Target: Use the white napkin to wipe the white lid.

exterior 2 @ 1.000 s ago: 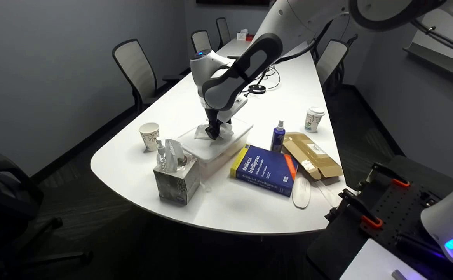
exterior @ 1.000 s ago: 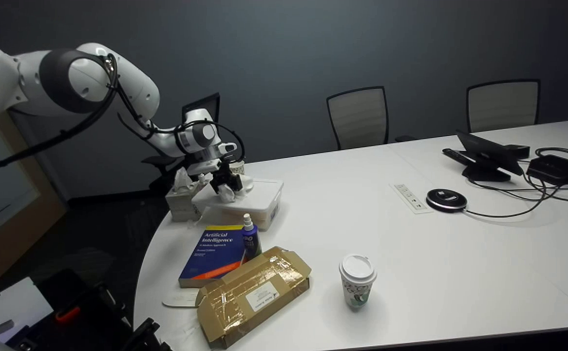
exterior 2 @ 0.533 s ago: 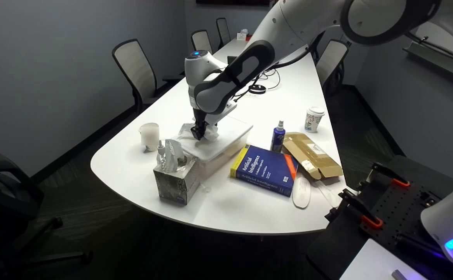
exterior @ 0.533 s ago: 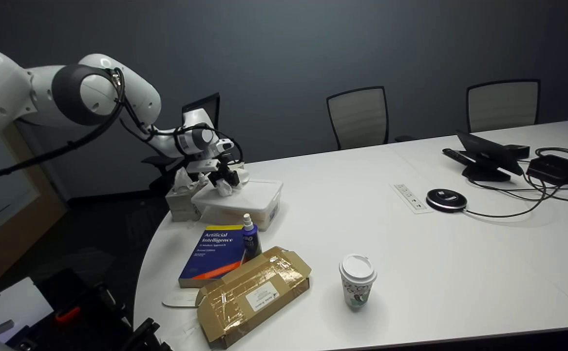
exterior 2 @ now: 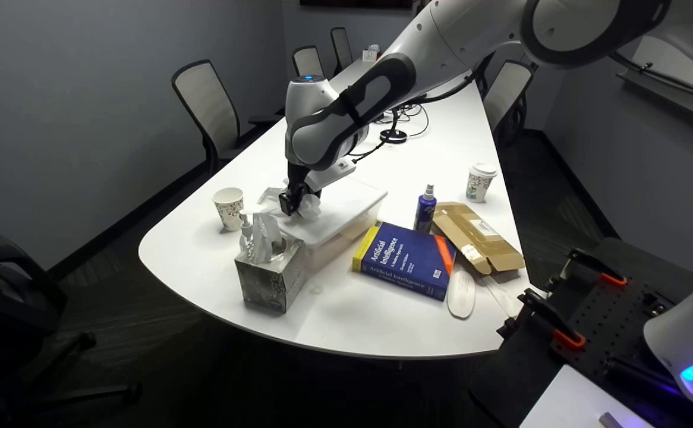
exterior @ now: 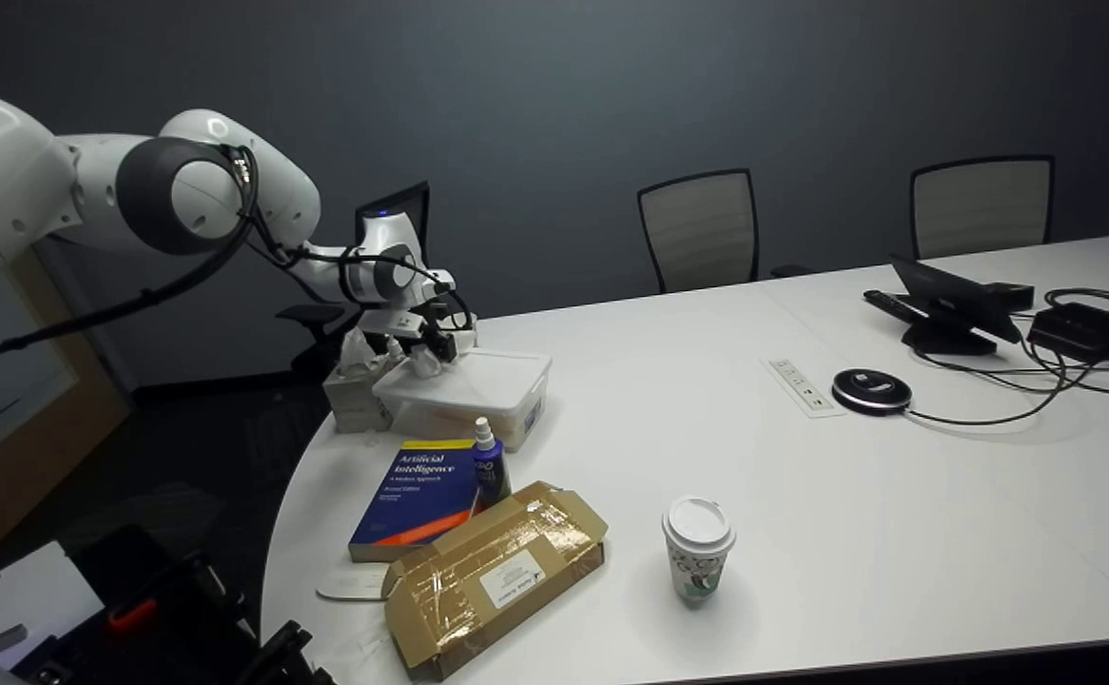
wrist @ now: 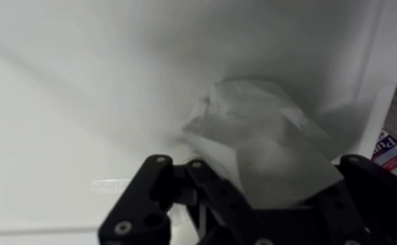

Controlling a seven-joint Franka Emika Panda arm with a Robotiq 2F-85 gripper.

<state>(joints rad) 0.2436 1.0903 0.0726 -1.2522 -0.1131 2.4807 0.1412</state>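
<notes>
The claw (exterior 2: 296,203) is low over the white lid (exterior 2: 342,207) — fingers drawn together on the bunched white napkin (wrist: 270,149), as far as I see from here, tho its folds hide the actual pinch. The lid lies right under the claw, atop a see-thru tub (exterior 2: 344,239); I'd say the wipe is under way. To do it well: napkin, not bare fingertips, btwn claw and lid, w/ light, even pressure. In the wrist view the lid's edge runs just beside the claw, so I'd turn each stroke short of it — the napkin could prob. snag there. The tissue box (exterior 2: 272,278) and paper cup (exterior 2: 228,208) stand near the claw on one side, so no wide swings that way. Most of the bare lid stretches off the claw's opp. side; it needs overlapping passes, incl. corners. Too hard a push might shift the tub.
</notes>
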